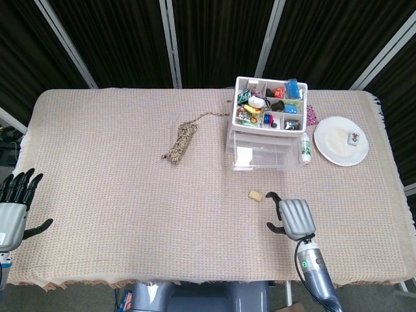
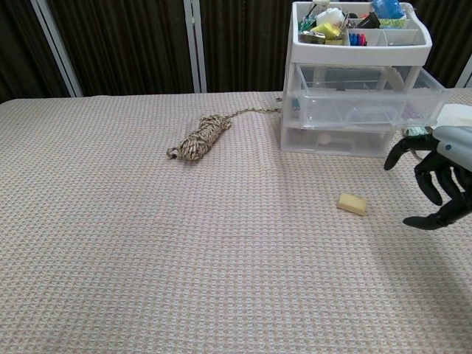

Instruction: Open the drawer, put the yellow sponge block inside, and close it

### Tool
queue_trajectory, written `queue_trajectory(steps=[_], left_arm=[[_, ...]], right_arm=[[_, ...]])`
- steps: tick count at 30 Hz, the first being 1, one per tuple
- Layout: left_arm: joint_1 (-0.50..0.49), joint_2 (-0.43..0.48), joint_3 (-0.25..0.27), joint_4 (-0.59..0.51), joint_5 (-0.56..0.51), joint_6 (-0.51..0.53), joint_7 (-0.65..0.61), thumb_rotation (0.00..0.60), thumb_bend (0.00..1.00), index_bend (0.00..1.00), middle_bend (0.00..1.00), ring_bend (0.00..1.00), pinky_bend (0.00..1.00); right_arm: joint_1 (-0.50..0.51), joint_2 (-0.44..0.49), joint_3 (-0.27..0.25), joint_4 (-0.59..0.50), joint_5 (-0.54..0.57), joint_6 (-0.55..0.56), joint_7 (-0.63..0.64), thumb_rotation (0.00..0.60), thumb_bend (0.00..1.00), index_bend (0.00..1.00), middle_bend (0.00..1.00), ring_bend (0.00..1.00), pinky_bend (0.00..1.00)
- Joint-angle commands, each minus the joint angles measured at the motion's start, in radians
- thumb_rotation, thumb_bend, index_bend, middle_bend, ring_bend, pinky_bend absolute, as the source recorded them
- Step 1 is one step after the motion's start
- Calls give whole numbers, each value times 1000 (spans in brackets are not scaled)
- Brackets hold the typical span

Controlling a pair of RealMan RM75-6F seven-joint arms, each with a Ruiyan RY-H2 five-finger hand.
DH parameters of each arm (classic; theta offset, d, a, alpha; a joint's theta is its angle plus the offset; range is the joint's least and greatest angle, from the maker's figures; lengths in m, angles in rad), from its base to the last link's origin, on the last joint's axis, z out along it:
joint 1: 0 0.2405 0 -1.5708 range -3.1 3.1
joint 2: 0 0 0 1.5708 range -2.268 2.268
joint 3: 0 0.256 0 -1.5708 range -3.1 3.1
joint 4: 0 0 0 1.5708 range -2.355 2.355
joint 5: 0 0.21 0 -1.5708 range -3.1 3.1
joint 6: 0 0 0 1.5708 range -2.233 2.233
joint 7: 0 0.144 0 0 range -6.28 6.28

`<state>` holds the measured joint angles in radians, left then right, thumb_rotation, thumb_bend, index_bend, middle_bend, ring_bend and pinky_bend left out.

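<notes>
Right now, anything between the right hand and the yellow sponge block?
Nothing: only bare woven tablecloth separates the right hand from the yellow sponge block. Both head and chest views show the gap clear.
</notes>
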<state>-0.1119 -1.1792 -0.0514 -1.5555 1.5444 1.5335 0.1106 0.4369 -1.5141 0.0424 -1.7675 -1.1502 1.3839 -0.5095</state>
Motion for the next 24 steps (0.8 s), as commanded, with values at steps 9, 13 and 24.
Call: queue_trajectory(steps=[9,13,24], left_arm=[[-1,2,-1,-2,-3,-3,-7,600,150,38,0,0,0],[-1,3,-1,-2,-7,-7,-10,600,149,37,0,0,0],[-2,4,0,-3,-7,-10,-10,600,150,38,0,0,0]], right_arm=[[46,-118,81,179,78,-67,-73,600,142,337,757,742,746],[57,-145,85,223,91,-86,-103,600,143,311,757,742,746],[75,-204,134,287,181,-133,-135,600,145,304,761,749,746]])
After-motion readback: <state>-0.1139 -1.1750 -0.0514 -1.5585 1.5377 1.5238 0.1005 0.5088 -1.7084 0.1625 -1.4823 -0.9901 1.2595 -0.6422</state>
